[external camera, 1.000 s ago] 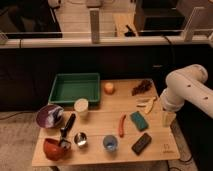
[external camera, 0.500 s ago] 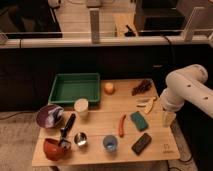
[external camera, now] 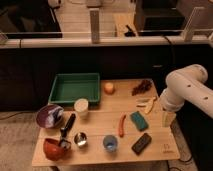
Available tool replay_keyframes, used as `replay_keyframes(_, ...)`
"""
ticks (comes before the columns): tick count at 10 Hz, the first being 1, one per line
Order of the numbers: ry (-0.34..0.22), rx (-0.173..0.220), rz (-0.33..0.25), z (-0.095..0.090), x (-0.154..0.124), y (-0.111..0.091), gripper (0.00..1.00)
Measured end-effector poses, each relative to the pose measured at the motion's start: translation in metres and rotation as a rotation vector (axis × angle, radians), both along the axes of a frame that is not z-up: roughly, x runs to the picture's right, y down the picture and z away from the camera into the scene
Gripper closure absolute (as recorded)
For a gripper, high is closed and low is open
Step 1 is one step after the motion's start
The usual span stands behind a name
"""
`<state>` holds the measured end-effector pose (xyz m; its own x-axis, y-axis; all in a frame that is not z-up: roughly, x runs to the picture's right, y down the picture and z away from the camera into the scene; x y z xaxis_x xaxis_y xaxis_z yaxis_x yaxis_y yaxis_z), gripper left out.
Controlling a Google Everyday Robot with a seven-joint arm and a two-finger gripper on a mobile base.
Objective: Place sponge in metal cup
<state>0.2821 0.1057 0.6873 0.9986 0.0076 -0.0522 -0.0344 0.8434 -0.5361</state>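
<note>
The teal-green sponge (external camera: 138,120) lies flat on the wooden table (external camera: 95,152), right of centre. The small silver metal cup (external camera: 80,139) stands upright near the front left, well apart from the sponge. My gripper (external camera: 168,119) hangs at the end of the white arm (external camera: 186,89) over the table's right edge, just right of the sponge and above the table top. It holds nothing that I can see.
A green tray (external camera: 75,88) sits at the back left, a white cup (external camera: 81,107) in front of it. A blue cup (external camera: 111,144), black block (external camera: 141,143), orange stick (external camera: 121,125), purple bowl (external camera: 49,115), red bowl (external camera: 54,148), orange fruit (external camera: 108,88), banana (external camera: 148,103) and dark cluster (external camera: 142,87) also lie there.
</note>
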Motion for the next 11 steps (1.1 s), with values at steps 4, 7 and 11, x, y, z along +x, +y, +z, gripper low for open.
replay_keyframes(4, -0.038, 0.001, -0.126, 0.018, -0.042, -0.009, 0.2)
replay_keyframes(7, -0.045, 0.001, -0.19, 0.026, -0.042, -0.015, 0.2)
replay_keyframes(11, -0.068, 0.002, -0.269, 0.036, -0.069, -0.025, 0.2)
